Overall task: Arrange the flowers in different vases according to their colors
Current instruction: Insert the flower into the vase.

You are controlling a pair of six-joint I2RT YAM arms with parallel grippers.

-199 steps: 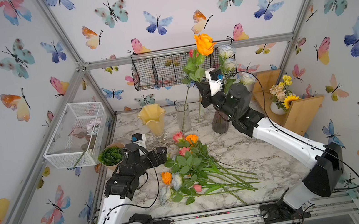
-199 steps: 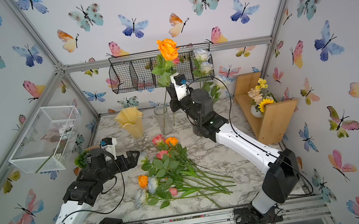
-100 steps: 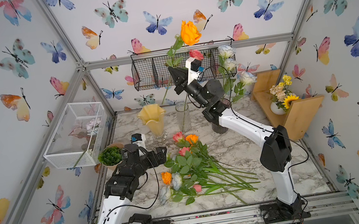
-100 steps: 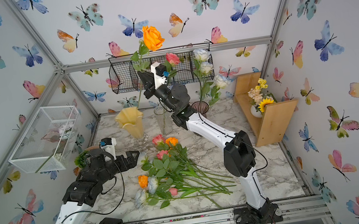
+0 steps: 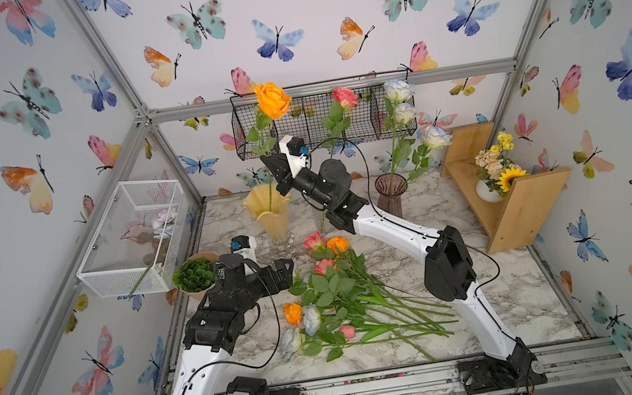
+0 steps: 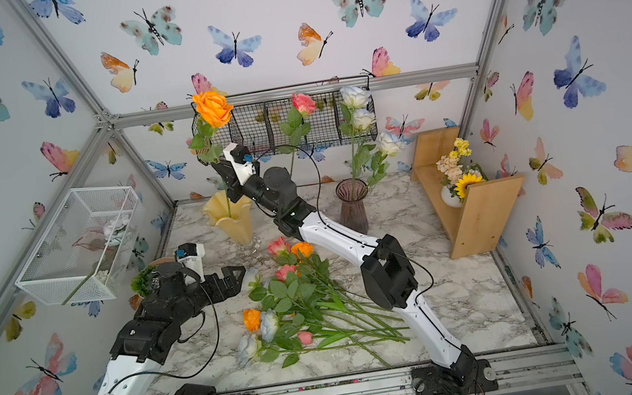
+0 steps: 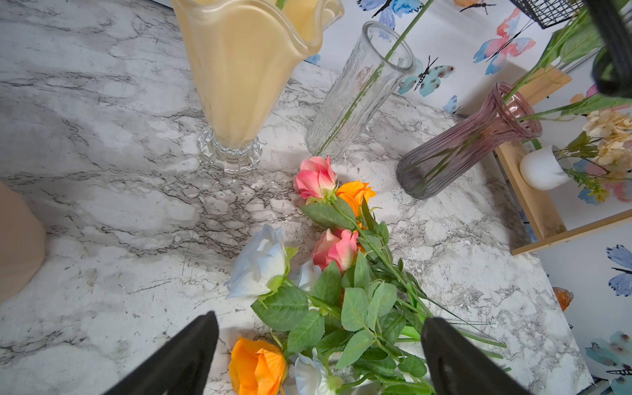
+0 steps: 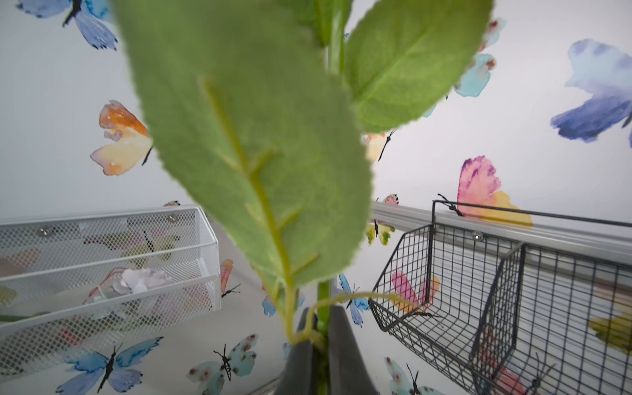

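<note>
While the right gripper (image 5: 274, 167) pinches the stem of the orange rose (image 5: 272, 99) just below its leaves, the stem's lower end dips into the mouth of the yellow vase (image 5: 268, 213). The left gripper (image 5: 286, 272) hangs with jaws spread wide, holding nothing, well above the level of the loose flowers (image 5: 341, 300) lying on the marble table (image 5: 489, 308). The purple vase (image 5: 392, 196) holds white roses (image 5: 398, 90). The clear vase (image 7: 359, 92), largely hidden behind the right arm in both top views, shows plainly in the left wrist view with one green stem inside. Its pink rose (image 5: 345, 96) stands above the arm. The right wrist view shows the jaws closed on the stem.
</note>
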